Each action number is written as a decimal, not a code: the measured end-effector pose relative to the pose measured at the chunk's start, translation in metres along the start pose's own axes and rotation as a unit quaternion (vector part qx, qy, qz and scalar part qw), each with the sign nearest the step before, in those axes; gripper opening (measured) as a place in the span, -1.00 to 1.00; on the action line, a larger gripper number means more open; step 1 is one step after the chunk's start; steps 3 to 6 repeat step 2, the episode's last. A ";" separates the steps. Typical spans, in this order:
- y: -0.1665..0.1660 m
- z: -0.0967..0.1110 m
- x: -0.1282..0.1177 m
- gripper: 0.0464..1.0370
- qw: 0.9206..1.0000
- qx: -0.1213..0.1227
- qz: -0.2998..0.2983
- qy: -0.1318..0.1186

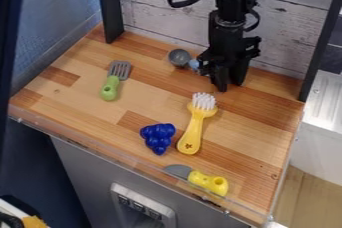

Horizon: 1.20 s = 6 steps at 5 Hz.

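The black gripper (229,84) hangs low over the back right of the wooden surface, its two fingers apart and pointing down, with nothing seen between them. Just in front of it lies a yellow brush (192,134) with white bristles. Left of the gripper is a grey scoop (179,57) with a light blue part, which the gripper partly hides. A green-handled spatula (110,88) with a grey slotted head rests at the left. Blue toy grapes (158,137) lie left of the brush handle. A yellow-handled knife (208,182) with a grey blade is near the front edge.
The wooden surface (83,102) has a clear raised strip along its front edge. Dark posts stand at the back left (110,7) and back right (322,47), with a whitish plank wall (160,9) behind. A white ribbed basin (324,97) is at the right.
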<state>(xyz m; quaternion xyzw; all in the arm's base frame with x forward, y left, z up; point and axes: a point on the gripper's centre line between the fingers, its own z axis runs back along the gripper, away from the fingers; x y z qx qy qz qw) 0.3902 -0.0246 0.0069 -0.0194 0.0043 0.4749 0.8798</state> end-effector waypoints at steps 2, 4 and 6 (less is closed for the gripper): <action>-0.002 0.000 -0.002 -0.96 0.999 -0.011 -0.047 -0.009; -0.002 0.000 -0.002 -0.96 0.999 -0.011 -0.047 -0.009; -0.002 0.000 -0.002 -0.96 0.999 -0.011 -0.047 -0.009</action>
